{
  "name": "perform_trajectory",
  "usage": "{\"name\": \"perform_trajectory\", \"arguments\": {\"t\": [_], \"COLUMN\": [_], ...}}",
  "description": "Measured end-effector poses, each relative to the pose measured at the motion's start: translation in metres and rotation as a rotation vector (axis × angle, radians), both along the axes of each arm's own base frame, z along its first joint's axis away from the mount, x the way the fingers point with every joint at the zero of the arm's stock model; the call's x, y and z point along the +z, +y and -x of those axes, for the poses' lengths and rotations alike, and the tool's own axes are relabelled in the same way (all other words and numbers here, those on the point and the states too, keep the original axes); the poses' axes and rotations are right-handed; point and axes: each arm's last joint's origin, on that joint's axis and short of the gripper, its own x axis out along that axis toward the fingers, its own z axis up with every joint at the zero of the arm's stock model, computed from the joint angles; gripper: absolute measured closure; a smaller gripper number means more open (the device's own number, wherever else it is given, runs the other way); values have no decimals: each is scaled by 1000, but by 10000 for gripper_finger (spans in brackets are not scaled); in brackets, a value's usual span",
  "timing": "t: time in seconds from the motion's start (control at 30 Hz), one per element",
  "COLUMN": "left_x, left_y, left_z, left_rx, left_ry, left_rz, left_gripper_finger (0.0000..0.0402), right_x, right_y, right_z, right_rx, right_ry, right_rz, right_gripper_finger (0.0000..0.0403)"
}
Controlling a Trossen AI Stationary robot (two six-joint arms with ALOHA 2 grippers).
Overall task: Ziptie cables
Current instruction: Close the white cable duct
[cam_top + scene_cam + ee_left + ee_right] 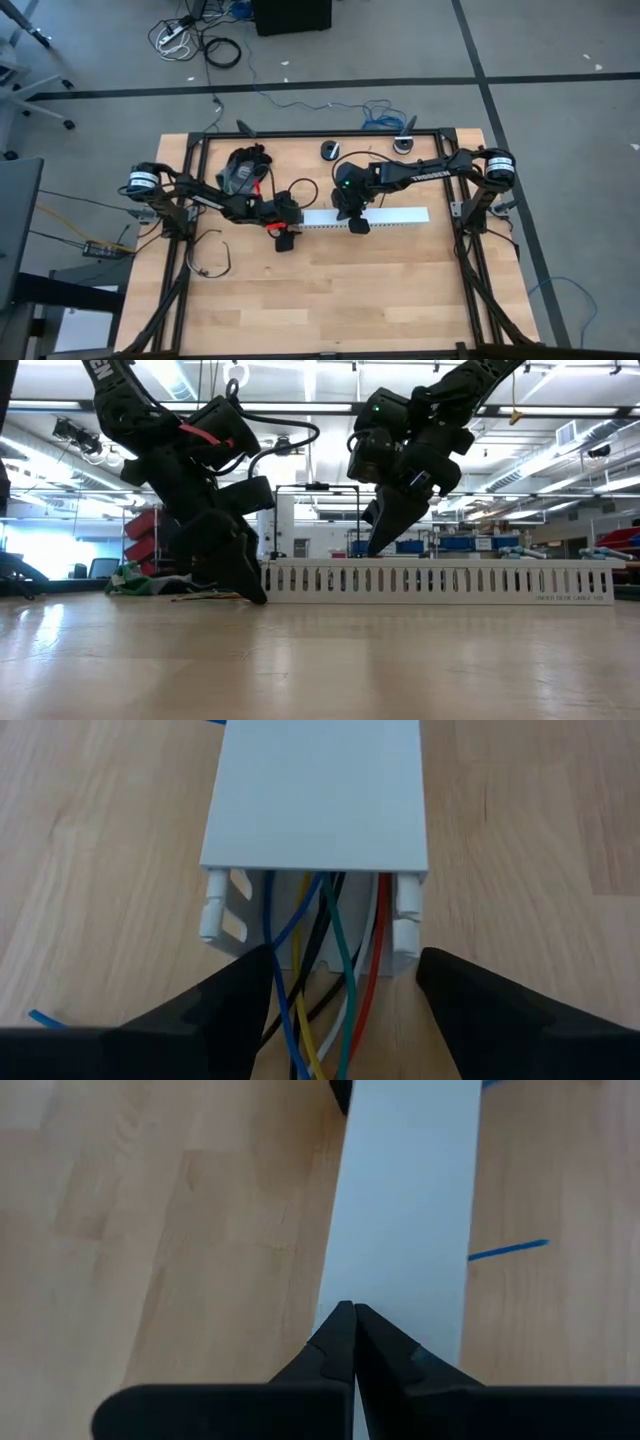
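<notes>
A white slotted duct (390,216) lies flat on the wooden table, with a plain cover (315,790) on top. The cables (325,970) are a bunch of blue, yellow, black, green, white and red wires. They run out of the duct's open left end and along the table. My left gripper (345,995) is low at that end and open. One finger (225,1010) stands on each side of the wires, and I cannot tell whether either touches them. My right gripper (350,1312) is shut over the duct's cover, left of the duct's middle (357,226). My right gripper has its shut fingertips on the top of the duct's cover (375,1290), near one long edge. It slants down from the table's right and far side. In the low view the tips (378,548) reach the duct's upper edge. The duct stays flat on the table.
A dark bundle with red and green parts (245,170) lies at the far left. Two small black round things (330,150) (403,145) lie near the far edge, and a pair of clear glasses with thin dark temples lies near the left arm. A blue strip (508,1251) is on the table beside the duct.
</notes>
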Motion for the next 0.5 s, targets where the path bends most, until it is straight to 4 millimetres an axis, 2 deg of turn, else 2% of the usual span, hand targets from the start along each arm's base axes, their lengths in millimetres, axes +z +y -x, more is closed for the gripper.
{"name": "perform_trajectory", "arguments": {"t": [0.1,0.3,0.5], "left_x": [0,0,0], "left_y": [0,0,0], "left_z": [0,0,0], "left_rx": [0,4,3], "left_ry": [-1,-2,-2], "left_rz": [0,3,7], "left_gripper_finger": [149,149,149], "right_x": [-1,-20,-21], "right_y": [0,0,-1], "right_z": [-1,-7,-7], "right_rx": [11,24,24], "right_ry": [-3,37,35], "right_rz": [-15,-58,-59], "right_gripper_finger": [402,403,403]}}
